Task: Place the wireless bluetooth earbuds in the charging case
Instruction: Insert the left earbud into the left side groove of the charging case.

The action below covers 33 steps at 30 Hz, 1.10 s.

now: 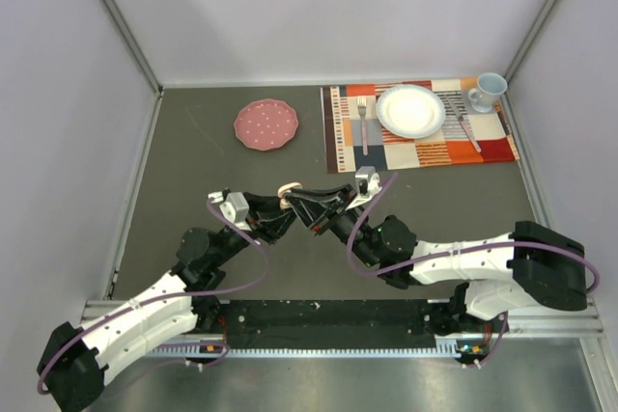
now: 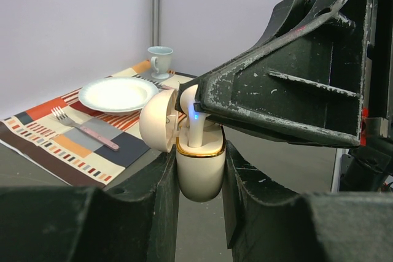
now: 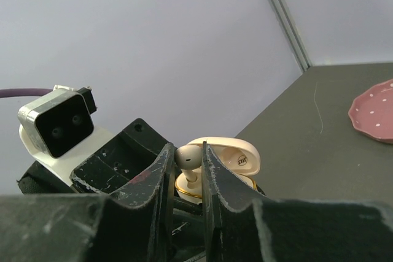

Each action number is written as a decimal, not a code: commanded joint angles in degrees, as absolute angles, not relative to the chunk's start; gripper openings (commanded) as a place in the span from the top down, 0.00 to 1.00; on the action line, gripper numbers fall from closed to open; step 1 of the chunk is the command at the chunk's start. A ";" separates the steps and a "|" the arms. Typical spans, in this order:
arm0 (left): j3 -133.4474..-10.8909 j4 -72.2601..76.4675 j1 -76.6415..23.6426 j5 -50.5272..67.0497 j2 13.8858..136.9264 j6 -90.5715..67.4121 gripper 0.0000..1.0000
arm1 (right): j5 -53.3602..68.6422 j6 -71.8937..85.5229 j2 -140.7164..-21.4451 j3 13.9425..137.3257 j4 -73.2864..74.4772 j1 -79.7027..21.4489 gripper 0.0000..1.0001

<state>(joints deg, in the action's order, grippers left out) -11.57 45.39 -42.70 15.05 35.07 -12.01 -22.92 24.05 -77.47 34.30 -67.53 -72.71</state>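
The small white plastic earbud (image 3: 186,156) stands stem-down in the open cream oval charging case (image 2: 198,173) with a gold rim, its head pinched by the right gripper (image 3: 188,159). The left gripper (image 2: 200,179) clamps the case's body over the dark grey table (image 1: 193,180).

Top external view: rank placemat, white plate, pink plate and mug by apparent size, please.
1. placemat, clearly largest.
2. white plate and pink plate look about alike; not ranking them.
3. mug, smallest.
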 commanded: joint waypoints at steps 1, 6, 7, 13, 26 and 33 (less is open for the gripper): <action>-14.33 56.16 -43.24 15.91 33.05 -11.78 1.00 | -25.93 22.85 -77.70 35.16 -61.26 -72.77 0.89; -14.33 55.90 -43.24 16.08 33.13 -11.78 1.00 | -25.58 22.24 -77.26 35.51 -61.08 -72.77 0.79; -14.33 55.81 -43.16 16.08 33.05 -11.78 1.00 | -25.40 22.06 -76.99 35.51 -61.08 -72.77 0.78; -14.24 55.46 -43.24 16.08 32.96 -11.87 1.00 | -25.14 22.15 -76.20 35.51 -61.26 -72.69 0.74; -14.33 54.93 -43.24 16.35 32.61 -12.22 1.00 | -25.05 20.13 -74.88 35.77 -61.08 -72.77 0.70; -14.33 54.32 -43.24 16.26 32.17 -12.13 1.00 | -25.31 18.72 -73.57 36.12 -61.35 -72.77 0.66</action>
<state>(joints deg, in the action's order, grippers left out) -11.57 45.41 -42.70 14.17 34.24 -11.97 -21.45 21.87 -75.02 35.00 -63.64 -73.12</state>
